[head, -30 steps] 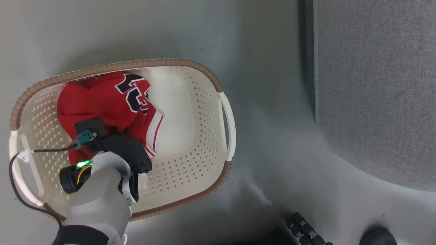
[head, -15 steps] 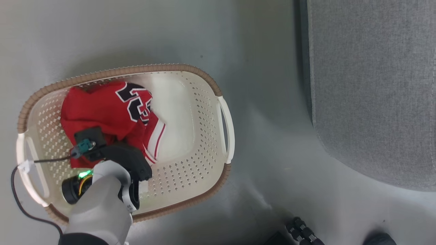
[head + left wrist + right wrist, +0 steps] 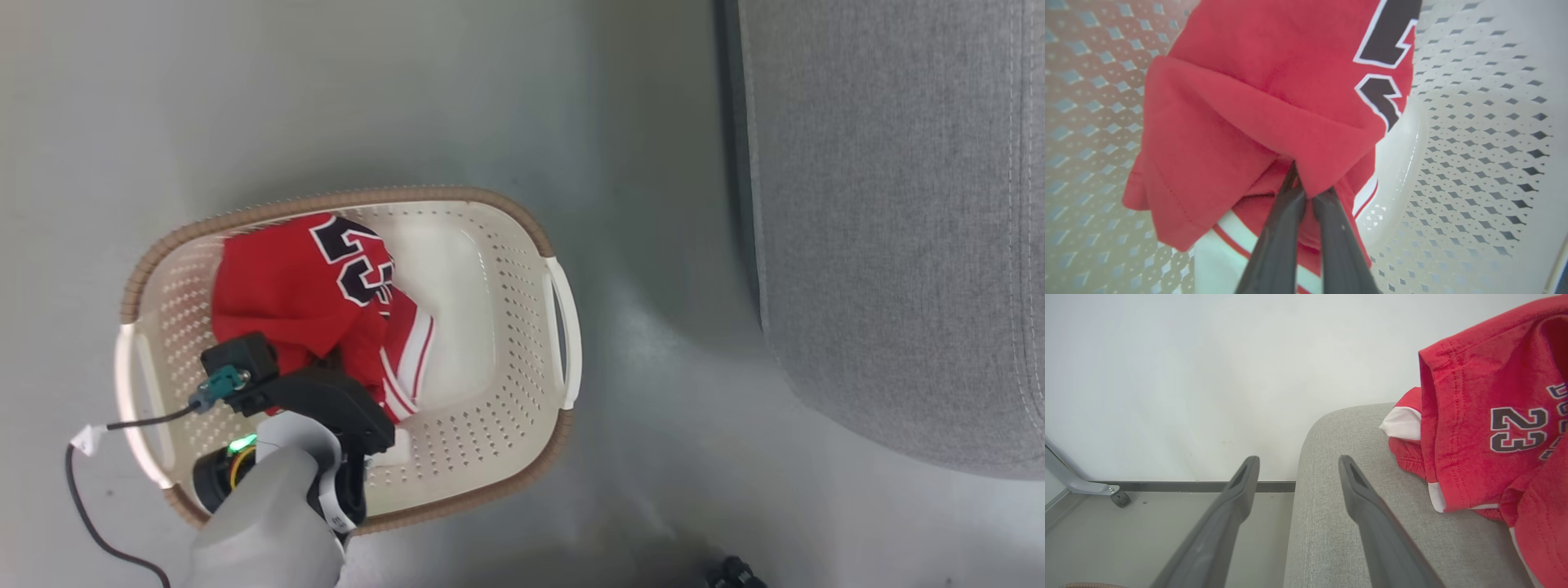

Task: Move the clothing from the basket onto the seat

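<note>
The left claw [image 3: 1306, 192] is reaching into the basket [image 3: 482, 425] at the left and pinching shut on a fold of the red clothing [image 3: 1257, 102] lying inside; the seat [image 3: 890, 229] is standing well apart at the right. The right claw [image 3: 1297, 458] is held open short of the seat; another red garment [image 3: 1474, 428] is resting there.

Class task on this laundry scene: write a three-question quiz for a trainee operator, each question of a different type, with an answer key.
1. True or false: the left gripper is shut on the red clothing lying in the basket.
2. Multiple choice: the right gripper is A) open and holding nothing, B) shut on a garment, C) gripping the basket's handle.
3. Fill in the blank: in the right wrist view, a red garment numbered 23 lies on the grey ____.

Key: 1 true; 2 A; 3 seat.
</note>
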Robot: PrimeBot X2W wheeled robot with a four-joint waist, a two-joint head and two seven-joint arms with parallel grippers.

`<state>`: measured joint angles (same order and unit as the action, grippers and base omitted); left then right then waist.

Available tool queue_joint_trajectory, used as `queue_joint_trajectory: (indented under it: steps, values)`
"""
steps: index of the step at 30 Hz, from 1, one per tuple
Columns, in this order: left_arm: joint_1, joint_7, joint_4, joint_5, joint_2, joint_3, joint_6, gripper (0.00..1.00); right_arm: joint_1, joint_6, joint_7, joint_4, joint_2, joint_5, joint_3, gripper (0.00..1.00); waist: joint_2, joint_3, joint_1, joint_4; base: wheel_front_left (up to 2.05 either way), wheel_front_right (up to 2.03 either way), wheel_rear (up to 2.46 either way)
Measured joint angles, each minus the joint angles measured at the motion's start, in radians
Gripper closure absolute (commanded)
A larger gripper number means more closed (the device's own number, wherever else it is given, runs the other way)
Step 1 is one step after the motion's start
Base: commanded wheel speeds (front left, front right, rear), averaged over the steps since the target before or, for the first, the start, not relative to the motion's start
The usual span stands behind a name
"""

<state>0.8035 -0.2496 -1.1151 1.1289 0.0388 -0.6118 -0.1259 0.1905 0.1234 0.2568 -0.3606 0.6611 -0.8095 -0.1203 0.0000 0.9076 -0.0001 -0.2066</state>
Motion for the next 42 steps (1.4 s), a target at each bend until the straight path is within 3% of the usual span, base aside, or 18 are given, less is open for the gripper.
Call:
queue_joint_trajectory:
  steps: [9, 19, 32, 42]
  values:
    - [-0.088, 0.000, 0.174, 0.001, 0.000, 0.014, 0.000, 1.00, -0.019, 0.000, 0.000, -0.015, 0.007, 0.000, -0.027, 0.00, 0.0000, -0.057, 0.0000, 0.038, 0.00, 0.00, 0.00]
    - [-0.192, 0.000, 0.364, -0.119, 0.001, 0.075, 0.000, 1.00, -0.064, 0.000, 0.000, 0.016, 0.004, 0.008, -0.058, 0.00, 0.0000, -0.133, 0.0000, 0.088, 0.00, 0.00, 0.00]
    - [-0.356, 0.000, 0.740, -0.464, 0.001, 0.233, 0.000, 1.00, -0.100, 0.000, 0.000, 0.040, -0.035, 0.051, -0.052, 0.00, -0.0001, -0.277, -0.0001, 0.151, 0.00, 0.00, 0.00]
    - [-0.459, 0.000, 1.055, -0.771, 0.001, 0.314, 0.000, 1.00, -0.103, 0.000, 0.000, 0.081, -0.063, 0.071, 0.020, 0.00, -0.0001, -0.389, -0.0001, 0.179, 0.00, 0.00, 0.00]
